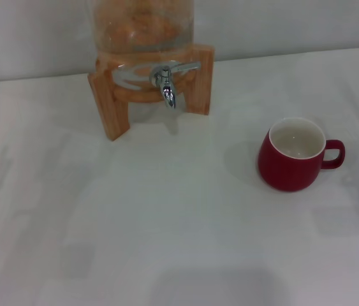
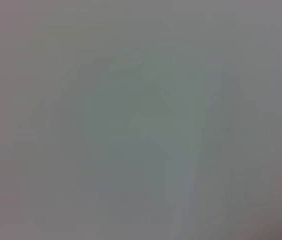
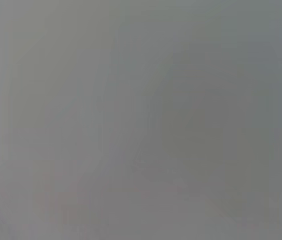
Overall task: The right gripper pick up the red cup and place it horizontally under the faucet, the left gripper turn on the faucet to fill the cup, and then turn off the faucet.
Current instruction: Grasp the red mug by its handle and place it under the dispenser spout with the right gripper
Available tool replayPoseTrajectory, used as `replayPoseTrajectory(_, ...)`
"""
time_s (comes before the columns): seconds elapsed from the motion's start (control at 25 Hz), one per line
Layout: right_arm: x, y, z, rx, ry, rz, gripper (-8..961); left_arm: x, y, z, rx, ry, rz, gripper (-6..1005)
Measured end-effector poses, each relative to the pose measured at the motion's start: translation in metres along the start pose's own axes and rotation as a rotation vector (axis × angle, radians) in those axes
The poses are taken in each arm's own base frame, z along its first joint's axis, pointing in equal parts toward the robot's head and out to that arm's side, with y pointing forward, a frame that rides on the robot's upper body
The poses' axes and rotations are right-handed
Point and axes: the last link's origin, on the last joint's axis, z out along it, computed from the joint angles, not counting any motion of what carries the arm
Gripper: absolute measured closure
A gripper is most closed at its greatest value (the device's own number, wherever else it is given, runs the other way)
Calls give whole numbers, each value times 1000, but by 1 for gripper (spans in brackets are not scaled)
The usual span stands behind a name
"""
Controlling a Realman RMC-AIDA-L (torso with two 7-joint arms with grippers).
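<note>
Red squat ceramic cup (image 1: 292, 155) is seen upright on the white counter (image 1: 166, 223), well apart from the chrome faucet (image 1: 166, 81) on the wooden-stand glass dispenser (image 1: 142, 38); nothing is started, neither gripper is seen, fingers cannot be judged.

Head view soft, hazy; both wrist views blank grey blur.
</note>
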Motion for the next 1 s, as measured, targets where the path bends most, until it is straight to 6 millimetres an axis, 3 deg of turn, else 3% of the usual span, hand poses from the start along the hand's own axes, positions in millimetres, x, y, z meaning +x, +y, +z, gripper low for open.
replayPoseTrajectory(1.0, 2, 2, -2, -15, 13, 2, 80, 0, 0, 0, 0, 0, 0, 166)
